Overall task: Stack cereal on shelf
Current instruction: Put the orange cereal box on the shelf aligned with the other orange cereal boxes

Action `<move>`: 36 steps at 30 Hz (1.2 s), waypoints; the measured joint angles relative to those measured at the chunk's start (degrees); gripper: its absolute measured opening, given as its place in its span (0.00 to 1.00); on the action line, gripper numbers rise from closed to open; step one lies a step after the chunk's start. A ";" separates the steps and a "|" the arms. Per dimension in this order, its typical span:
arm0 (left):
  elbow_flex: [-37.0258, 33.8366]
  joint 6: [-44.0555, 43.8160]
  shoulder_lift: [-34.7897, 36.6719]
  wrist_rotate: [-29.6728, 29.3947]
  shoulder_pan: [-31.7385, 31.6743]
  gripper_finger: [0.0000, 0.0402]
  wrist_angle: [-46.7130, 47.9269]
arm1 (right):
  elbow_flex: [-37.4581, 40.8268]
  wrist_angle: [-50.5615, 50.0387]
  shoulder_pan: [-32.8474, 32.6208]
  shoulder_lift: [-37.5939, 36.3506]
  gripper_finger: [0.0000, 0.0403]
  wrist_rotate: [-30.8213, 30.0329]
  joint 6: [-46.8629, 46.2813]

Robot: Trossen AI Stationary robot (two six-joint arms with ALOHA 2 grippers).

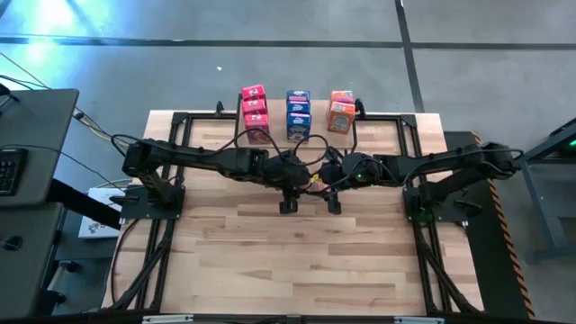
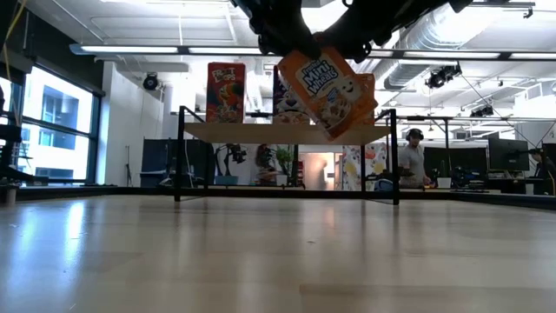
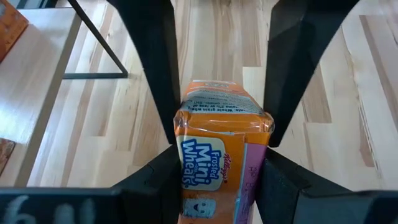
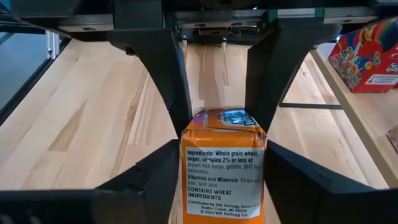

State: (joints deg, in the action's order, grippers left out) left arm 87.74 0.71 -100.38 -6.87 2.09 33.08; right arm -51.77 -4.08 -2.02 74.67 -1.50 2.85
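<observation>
Jaws of both the left gripper [image 3: 217,155] and right gripper [image 4: 221,155] clamp one orange cereal box [image 2: 328,91] between them, above the table.

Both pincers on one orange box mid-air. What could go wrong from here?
1. The orange box hangs tilted between the left pincer and the right pincer; an uneven release may drop it.
2. Double squeeze could crush the cardboard.
3. The shelf already holds boxes; a tilted placement may topple them.
</observation>
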 joint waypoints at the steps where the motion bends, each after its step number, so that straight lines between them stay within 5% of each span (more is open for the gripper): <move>1: 0.00 0.00 0.00 0.03 0.00 0.37 0.01 | 0.00 0.00 0.00 0.00 0.50 0.01 0.00; 10: 0.00 -0.89 0.00 0.14 0.00 0.37 -0.02 | 0.04 0.02 0.00 0.00 0.38 0.04 -1.38; 19: 0.00 -1.55 0.00 0.15 0.00 0.38 -0.02 | 0.07 0.04 0.00 0.00 0.39 0.43 -1.51; 29: -0.02 -3.43 0.00 -1.32 -0.18 0.52 -0.34 | 0.09 -0.02 0.00 -0.04 0.38 0.57 -1.51; 36: -0.04 -3.08 0.42 -1.18 -0.03 0.54 -0.43 | 0.09 0.07 0.00 -0.13 0.38 0.68 -1.76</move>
State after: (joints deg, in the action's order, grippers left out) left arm 87.70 -2.37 -99.96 -8.05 2.06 32.64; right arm -51.68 -4.01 -2.02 74.54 -0.82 1.09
